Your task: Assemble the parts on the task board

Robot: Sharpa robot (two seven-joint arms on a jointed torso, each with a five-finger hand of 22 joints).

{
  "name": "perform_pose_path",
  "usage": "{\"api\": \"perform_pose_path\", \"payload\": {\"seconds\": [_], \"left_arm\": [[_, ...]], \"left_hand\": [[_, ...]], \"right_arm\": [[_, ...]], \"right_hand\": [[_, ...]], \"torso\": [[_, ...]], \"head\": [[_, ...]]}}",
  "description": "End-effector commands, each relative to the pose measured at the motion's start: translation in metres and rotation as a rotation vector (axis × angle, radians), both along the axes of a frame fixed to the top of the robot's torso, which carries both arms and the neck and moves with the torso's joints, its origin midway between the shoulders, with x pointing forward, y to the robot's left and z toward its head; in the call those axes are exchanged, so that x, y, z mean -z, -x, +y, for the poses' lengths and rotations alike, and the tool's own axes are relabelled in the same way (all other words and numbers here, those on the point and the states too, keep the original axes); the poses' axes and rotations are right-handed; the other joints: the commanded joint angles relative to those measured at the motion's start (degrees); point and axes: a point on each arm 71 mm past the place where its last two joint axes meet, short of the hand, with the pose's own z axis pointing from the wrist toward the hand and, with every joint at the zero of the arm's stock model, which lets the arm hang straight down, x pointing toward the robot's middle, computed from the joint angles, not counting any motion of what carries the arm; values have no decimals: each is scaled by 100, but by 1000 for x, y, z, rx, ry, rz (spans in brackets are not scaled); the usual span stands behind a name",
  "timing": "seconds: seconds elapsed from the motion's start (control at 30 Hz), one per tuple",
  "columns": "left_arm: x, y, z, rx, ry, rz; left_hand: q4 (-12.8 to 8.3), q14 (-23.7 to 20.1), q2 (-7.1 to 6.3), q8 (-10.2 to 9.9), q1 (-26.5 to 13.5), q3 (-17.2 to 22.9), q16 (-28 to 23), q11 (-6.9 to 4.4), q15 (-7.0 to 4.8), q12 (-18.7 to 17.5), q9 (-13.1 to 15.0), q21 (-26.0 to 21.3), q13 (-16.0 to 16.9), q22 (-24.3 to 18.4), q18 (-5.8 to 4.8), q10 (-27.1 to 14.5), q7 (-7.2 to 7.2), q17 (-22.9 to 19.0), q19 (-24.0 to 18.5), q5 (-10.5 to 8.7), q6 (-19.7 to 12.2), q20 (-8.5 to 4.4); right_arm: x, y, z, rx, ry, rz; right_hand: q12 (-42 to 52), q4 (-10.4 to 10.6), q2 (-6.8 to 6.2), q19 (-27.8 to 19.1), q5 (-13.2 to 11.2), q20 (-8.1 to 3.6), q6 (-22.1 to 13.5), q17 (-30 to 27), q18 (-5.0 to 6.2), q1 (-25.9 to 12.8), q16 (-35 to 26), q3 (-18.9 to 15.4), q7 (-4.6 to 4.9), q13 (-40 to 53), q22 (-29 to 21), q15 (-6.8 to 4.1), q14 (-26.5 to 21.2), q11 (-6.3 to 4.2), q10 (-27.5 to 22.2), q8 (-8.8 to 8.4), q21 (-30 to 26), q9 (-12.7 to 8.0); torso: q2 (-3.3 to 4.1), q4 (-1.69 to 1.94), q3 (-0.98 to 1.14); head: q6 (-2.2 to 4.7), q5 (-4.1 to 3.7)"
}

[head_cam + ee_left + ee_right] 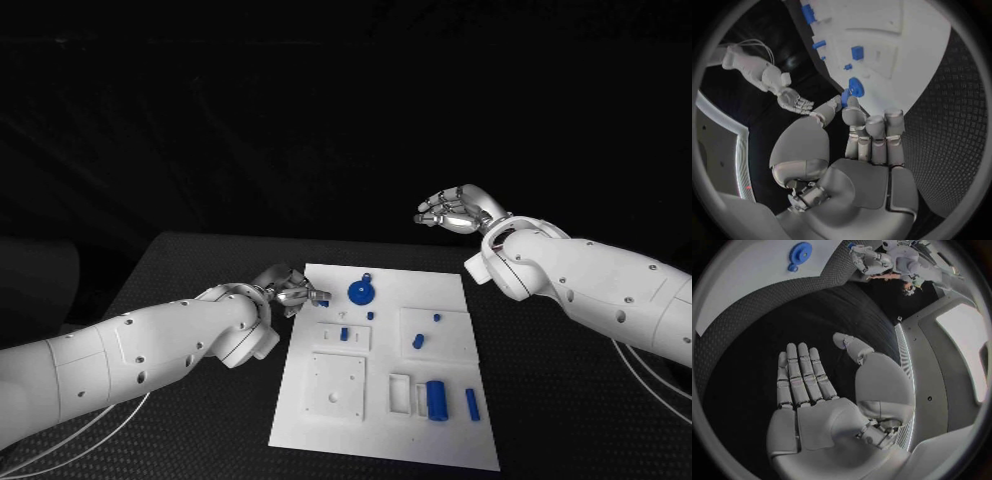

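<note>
The white task board [389,420] lies in the middle of the table. A blue gear [361,292] sits near its far left corner, and it shows again as the gear [856,86] and the gear [799,252]. My left hand [289,293] is at the board's left edge, just left of the gear, and pinches a small blue part [845,97] between thumb and a finger. A blue cylinder [436,399] and a blue peg [472,403] lie at the near right. My right hand [459,210] hangs partly open beyond the board's far right corner, with its fingers loosely curled.
Several small blue pieces stand mid-board, among them one [418,341] and another [346,333]. A white square plate [339,383] with holes lies on the near left of the board. Black table [577,420] surrounds the board.
</note>
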Motion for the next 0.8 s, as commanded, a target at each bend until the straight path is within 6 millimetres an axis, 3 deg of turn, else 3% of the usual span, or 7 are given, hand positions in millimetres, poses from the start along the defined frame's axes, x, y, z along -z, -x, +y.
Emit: {"api": "perform_pose_path", "payload": {"seconds": [0.03, 0.17, 0.3, 0.37, 0.57, 0.8], "left_arm": [[-5, -3, 2, -79, 250, 50], [-6, -2, 2, -74, 331, 87], [-5, -1, -1, -81, 462, 158], [-4, 1, -4, -73, 545, 196], [-6, 4, -11, -47, 663, 246], [-8, 5, -16, -15, 713, 252]], "left_hand": [[34, 155, 220, -28, 159, -7, -26, -172, -334, -41, 13, -28, -15, -6, 6, -124, -224, -8, -32, -93, 195, -670], [55, 130, 237, -63, 155, -21, -51, -162, -339, -82, 20, -52, -42, -10, -2, -133, -212, -20, -57, -225, 171, -665], [59, 89, 270, -153, 156, -56, -81, -140, -353, -126, 17, -76, -67, -11, -11, -160, -183, -33, -87, -512, 99, -661], [57, 69, 270, -188, 150, -77, -92, -130, -353, -144, 15, -84, -75, -10, -16, -178, -171, -37, -102, -534, 76, -658], [27, 15, 280, -284, 160, -127, -111, -102, -342, -177, 9, -112, -88, -10, -27, -219, -138, -40, -154, -549, 10, -648], [2, -2, 295, -312, 179, -144, -111, -96, -337, -186, 17, -126, -90, -11, -33, -230, -132, -38, -176, -549, 5, -643]], "right_arm": [[1, 2, 3, -27, 14, -6], [4, 7, 9, -66, 62, -18], [15, 15, 21, -122, 107, -2], [26, 23, 31, -168, 132, 17], [43, 41, 61, -257, 122, 56], [47, 54, 88, -317, 99, 80]], "right_hand": [[-31, -56, 5, 33, -60, -2, -31, -8, -46, 63, 30, -3, 56, 1, 16, 3, -28, -6, 0, 23, -28, -8], [-26, -131, 4, 47, -166, -1, -24, -15, -44, 128, 37, 2, 53, 2, 41, 3, -28, -8, 11, 32, -55, -11], [-7, -224, 8, 86, -429, 0, 10, -24, -35, 224, 55, 11, 40, 5, 78, -9, -15, -25, 52, 55, -89, -12], [10, -276, 10, 116, -624, 0, 45, -28, -26, 286, 72, 20, 26, 8, 93, -21, 5, -40, 91, 77, -113, -9], [101, -385, 43, 290, -1136, -1, 163, 3, 30, 387, 181, 13, -24, 25, 106, -95, 166, -115, 271, 139, -147, 16], [124, -455, 74, 385, -1435, 2, 205, 9, 63, 366, 214, -30, -40, 19, 109, -122, 221, -141, 334, 145, -195, 17]], "torso": [[-1, 0, -5], [0, -3, -4], [0, -7, -7], [0, -1, -6], [-2, 12, 0], [1, 2, -4]], "head": [[90, 3], [231, 39], [358, 47], [446, 38], [611, 61], [644, 50]]}}
